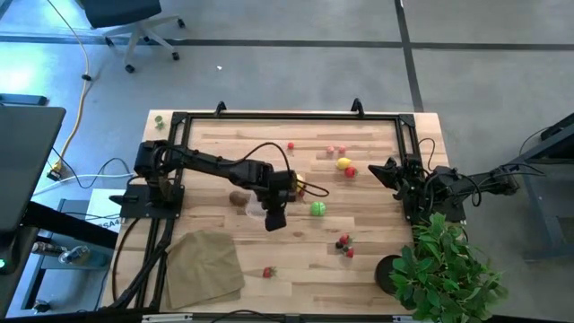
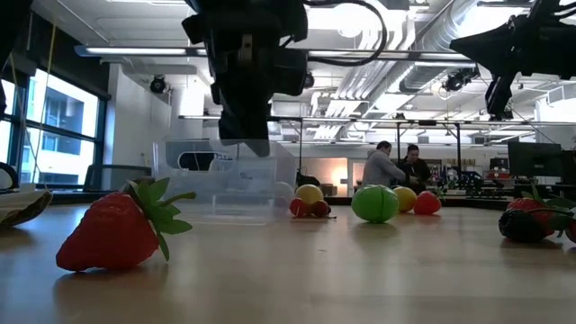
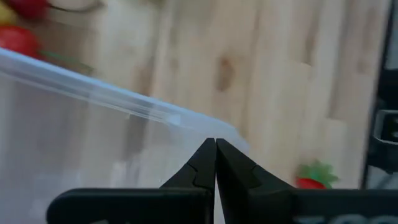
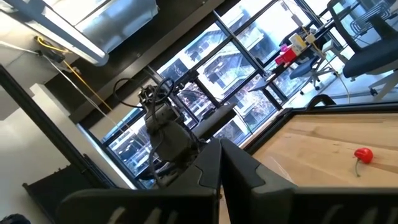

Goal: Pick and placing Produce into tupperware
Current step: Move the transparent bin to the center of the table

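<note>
While the left gripper (image 1: 275, 218) hovers over the tupperware (image 2: 225, 184), fingers together, the right gripper (image 1: 387, 169) waits closed at three o'clock. The green ball (image 1: 318, 209) (hard, slippery-looking) probably wants gripping across its middle.

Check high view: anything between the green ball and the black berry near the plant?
Nothing: bare wood between the green ball and the black berry, seen in the high view. A red berry lies just past the black one.

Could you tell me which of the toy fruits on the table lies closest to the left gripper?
The red and yellow fruits together just past the tupperware, on the side away from the left arm's base.
</note>
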Tool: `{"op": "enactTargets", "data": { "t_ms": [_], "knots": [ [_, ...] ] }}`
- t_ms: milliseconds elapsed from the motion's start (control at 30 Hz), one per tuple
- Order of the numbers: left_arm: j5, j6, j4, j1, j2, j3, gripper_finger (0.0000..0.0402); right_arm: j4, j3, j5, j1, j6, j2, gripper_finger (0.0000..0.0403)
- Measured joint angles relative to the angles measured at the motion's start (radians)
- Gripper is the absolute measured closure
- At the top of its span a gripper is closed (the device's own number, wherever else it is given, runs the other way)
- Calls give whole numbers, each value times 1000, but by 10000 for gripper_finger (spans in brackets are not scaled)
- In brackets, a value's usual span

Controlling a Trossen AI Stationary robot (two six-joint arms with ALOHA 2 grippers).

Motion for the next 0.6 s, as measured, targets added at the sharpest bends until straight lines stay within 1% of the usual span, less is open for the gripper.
{"op": "enactTargets", "data": {
  "t_ms": [100, 167, 233, 367, 600],
  "knots": [
    [-49, 25, -2, 30, 0, 0, 401, -3, 0, 0, 0, 1, 0, 402],
    [-54, 42, -12, 62, 0, 0, 401, -3, 0, 0, 0, 1, 0, 402],
    [-67, 73, -14, 95, 0, 0, 401, -3, 0, 0, 0, 1, 0, 402],
    [-129, 146, -14, 165, 0, 0, 401, -3, 0, -3, 0, 1, 0, 402],
    [-119, 254, -15, 274, 0, 0, 401, -4, 0, -15, 0, 0, 0, 402]
  ]
}}
